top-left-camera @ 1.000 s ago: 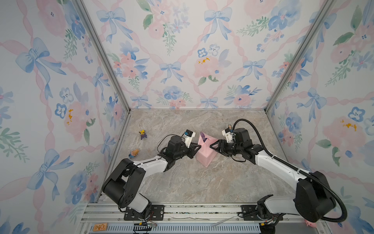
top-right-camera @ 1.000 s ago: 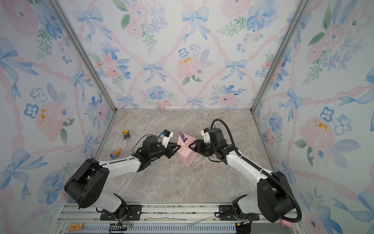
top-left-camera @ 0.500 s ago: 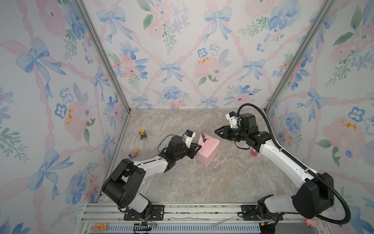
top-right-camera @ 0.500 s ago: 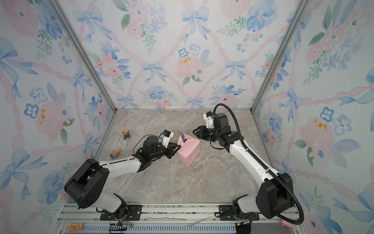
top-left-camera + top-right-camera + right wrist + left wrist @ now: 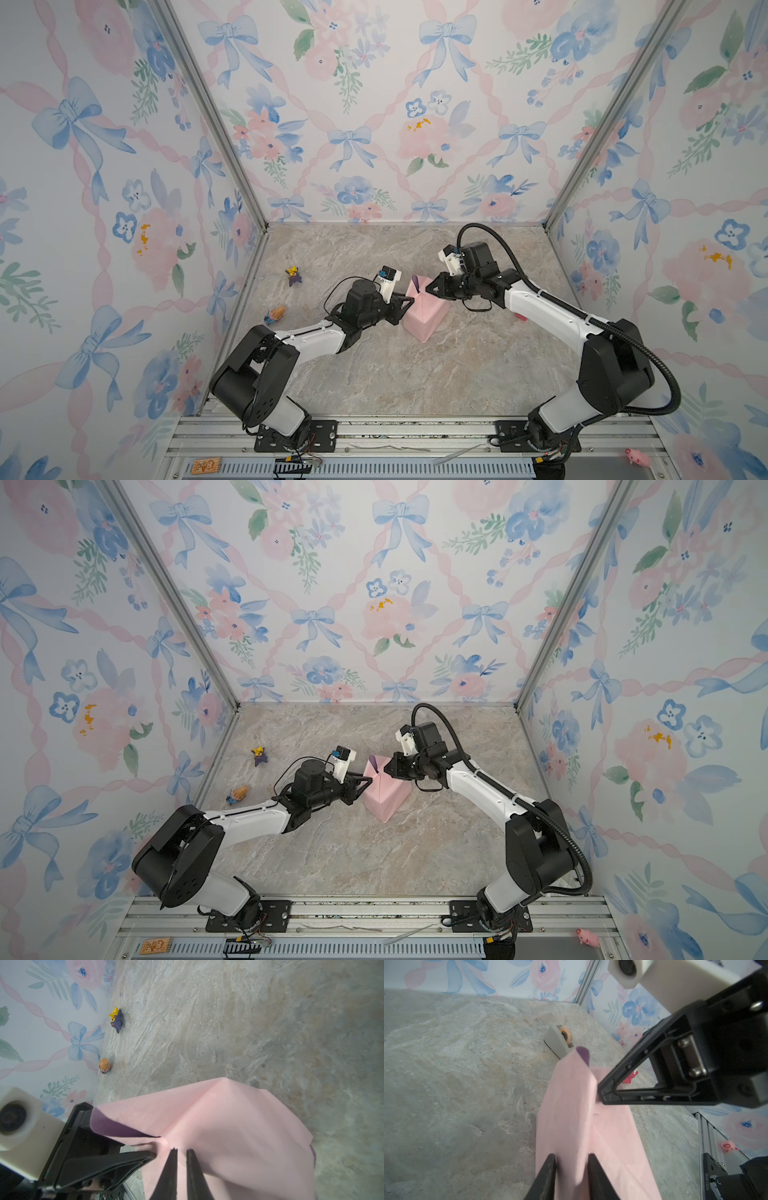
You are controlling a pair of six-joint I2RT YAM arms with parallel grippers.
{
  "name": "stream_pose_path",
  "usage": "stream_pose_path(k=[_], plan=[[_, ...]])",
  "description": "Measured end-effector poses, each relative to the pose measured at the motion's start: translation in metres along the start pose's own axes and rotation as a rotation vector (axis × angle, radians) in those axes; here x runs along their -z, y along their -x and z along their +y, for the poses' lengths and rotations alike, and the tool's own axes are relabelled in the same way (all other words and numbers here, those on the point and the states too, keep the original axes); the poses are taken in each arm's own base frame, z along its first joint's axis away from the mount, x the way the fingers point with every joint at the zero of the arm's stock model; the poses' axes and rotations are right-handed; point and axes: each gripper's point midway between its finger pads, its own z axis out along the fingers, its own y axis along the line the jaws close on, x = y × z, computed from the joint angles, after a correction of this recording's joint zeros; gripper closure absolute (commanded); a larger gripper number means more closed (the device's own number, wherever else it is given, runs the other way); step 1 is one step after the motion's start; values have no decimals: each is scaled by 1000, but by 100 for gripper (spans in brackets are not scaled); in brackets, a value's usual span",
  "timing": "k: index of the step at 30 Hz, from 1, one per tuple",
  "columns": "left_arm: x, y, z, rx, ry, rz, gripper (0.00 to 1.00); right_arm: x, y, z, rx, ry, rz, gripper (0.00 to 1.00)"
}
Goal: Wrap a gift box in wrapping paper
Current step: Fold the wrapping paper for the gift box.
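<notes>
The wrapping paper [image 5: 424, 318] stands in the middle of the table as a pale pink, tent-like parcel, with a lilac corner [image 5: 583, 1054] sticking up at its top. The gift box is hidden under it. My left gripper [image 5: 409, 302] comes in from the left and is part open around a raised fold of the paper [image 5: 571, 1115]; the fold sits between its fingertips [image 5: 552, 1167]. My right gripper [image 5: 428, 290] meets the same ridge from the opposite side. Its jaws stand nearly together [image 5: 181, 1153] with pink paper [image 5: 228, 1115] pinched between them.
A grey tape dispenser [image 5: 558, 1040] lies behind the parcel. A purple-and-yellow figurine [image 5: 293, 275] and an orange one [image 5: 276, 313] sit near the left wall. A small red toy [image 5: 520, 316] lies under the right arm. Floral walls close in three sides.
My right gripper lifted away toward the back, then came back to the parcel's top ridge and closed its jaws there. The left gripper kept its place.
</notes>
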Motion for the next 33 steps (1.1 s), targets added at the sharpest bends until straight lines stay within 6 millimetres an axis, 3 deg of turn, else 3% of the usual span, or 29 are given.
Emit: stream_pose_path(k=[16,25,33], plan=[[-9,1,-3,-33,32,-25,87,-13,-7,-1,7,48,17,88],[-11,2,-9,-207,113,-33,90,-15,-7,0,-12,85,9,86],[-13,3,-14,-363,174,-2,95,-8,-5,2,-37,108,-6,76]])
